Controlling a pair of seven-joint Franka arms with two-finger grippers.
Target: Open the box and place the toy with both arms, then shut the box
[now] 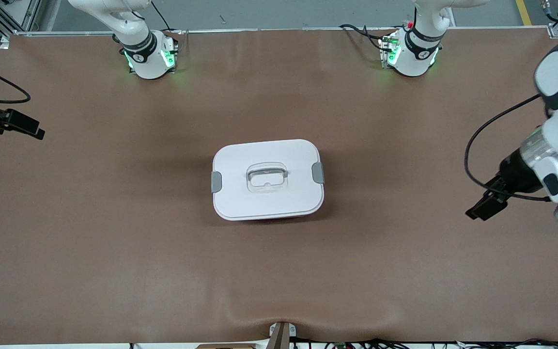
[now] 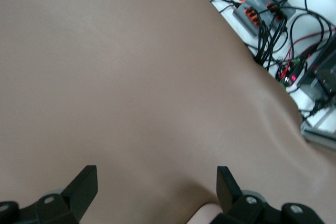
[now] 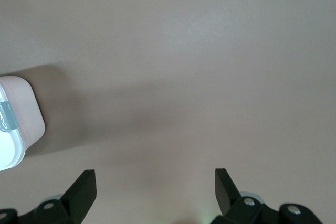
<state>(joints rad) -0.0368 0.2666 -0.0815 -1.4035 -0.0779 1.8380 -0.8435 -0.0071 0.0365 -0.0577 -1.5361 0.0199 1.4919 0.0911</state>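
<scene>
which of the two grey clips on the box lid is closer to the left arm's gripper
The grey clip on the lid's short edge toward the left arm's end of the table. The left gripper hangs over bare table off that end; the other clip faces the right arm's end.

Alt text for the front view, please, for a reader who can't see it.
A closed box with a white lid and grey side clips sits mid-table on the brown table cover. The left gripper and right gripper hang over bare table at their own ends, jaws open, holding nothing. No toy is visible.

no readable text, labels or numbers anywhere.
</scene>
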